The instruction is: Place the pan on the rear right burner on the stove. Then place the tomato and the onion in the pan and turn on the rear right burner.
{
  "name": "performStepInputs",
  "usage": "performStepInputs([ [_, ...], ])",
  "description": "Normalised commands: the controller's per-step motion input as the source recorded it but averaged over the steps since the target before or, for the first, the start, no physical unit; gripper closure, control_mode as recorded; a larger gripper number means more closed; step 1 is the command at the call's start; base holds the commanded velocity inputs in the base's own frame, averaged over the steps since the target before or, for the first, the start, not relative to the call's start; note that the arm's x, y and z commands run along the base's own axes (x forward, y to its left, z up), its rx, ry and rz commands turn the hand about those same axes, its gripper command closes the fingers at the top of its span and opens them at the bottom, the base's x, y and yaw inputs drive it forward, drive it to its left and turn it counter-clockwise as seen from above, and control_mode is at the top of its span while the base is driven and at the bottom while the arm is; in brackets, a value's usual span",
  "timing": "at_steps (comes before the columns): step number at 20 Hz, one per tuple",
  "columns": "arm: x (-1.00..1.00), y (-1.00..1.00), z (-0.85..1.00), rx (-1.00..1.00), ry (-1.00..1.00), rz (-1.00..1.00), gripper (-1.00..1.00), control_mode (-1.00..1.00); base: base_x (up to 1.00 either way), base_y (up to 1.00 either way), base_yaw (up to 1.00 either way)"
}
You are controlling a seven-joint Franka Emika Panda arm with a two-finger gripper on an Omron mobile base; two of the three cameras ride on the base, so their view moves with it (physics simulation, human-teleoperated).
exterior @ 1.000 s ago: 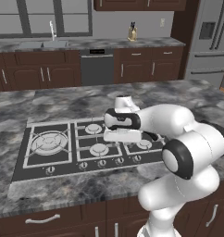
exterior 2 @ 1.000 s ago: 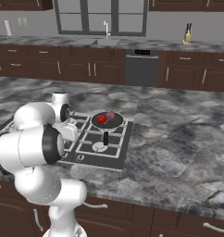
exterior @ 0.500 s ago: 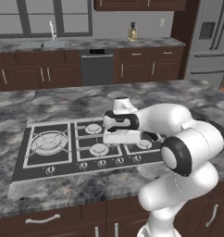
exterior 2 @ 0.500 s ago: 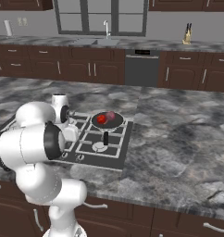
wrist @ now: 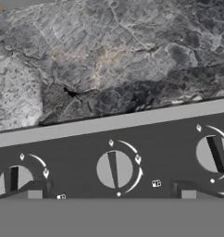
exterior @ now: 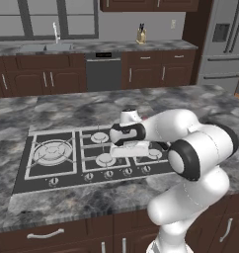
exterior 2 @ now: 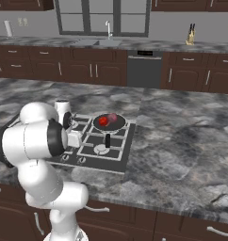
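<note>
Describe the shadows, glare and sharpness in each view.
Hand view: the round grey knob is crisp, and the dark patches on the marbled grey counter are its own pattern, not shadow. Right base view: soft focus, and the bright red tomato shows no glare in the dark round pan. Left base view: even light.

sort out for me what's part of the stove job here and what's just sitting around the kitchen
Part of the job:
- pan on the rear right burner
- tomato and onion, both in the pan
- stove
- knob between the open jaws

Just sitting around:
- knife block
- sink faucet
- dishwasher
- fridge
</note>
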Motion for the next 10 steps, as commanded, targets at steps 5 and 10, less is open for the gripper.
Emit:
performStepInputs([
  [5,-0.02,0.00,-0.05,0.00,0.03,0.00,-1.00,-1.00,0.00,0.00,0.00],
  [10,-0.10,0.00,-0.27,0.01,0.01,0.00,-1.00,-1.00,0.00,0.00,0.00],
])
